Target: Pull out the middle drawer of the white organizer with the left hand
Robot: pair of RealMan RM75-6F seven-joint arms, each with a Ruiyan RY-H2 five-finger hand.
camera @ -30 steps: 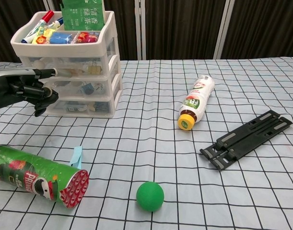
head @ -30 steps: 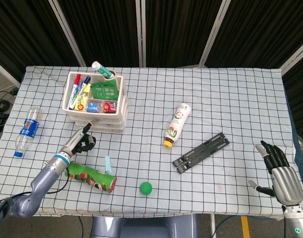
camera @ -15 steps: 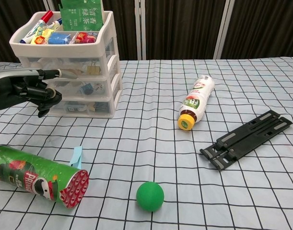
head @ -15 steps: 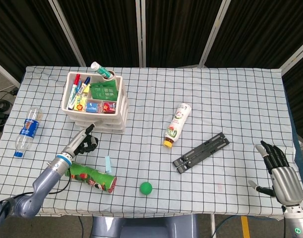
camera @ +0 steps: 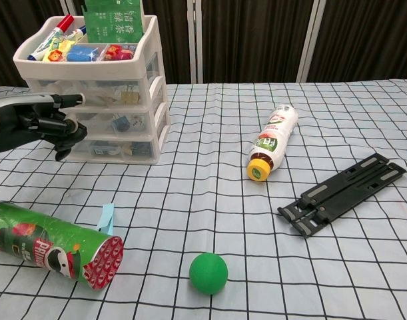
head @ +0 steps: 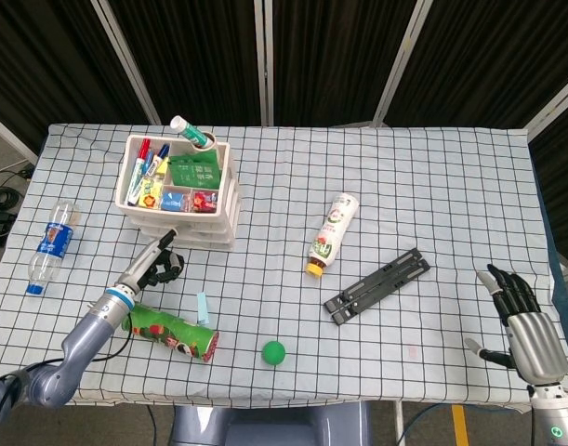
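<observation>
At the left edge of the chest view, the left hand (camera: pixel 31 125) reaches in against the front of the white organizer (camera: pixel 96 93). Its fingers (camera: pixel 64 101) are partly curled, one stretched out level toward the front of the top drawer; whether a fingertip actually hooks the drawer's lip cannot be told, and nothing is plainly held. The middle drawer sits about flush with the ones above and below it. The organizer stands in the upper left of both views, a stack of translucent plastic drawers with binder clips and small items showing through, and an open top tray of markers (camera: pixel 54 37) and a green packet (camera: pixel 114 21).

At the lower right corner of the head view, the right hand (head: pixel 528 330) hovers by the table's edge, fingers spread and straight, holding nothing.

Lower left in the chest view, a green cardboard snack can (camera: pixel 46 244) lies on its side, just below the left hand, with a small pale-blue clip (camera: pixel 107 217) beside it. A smooth green ball (camera: pixel 208 273) rests at bottom centre. A white bottle (camera: pixel 272 141) with an orange cap lies at centre, a black folding stand (camera: pixel 343 193) at right. A clear water bottle (head: pixel 49 247) lies at the far left of the head view. A black-gridded white cloth (camera: pixel 210 200) covers the table.
</observation>
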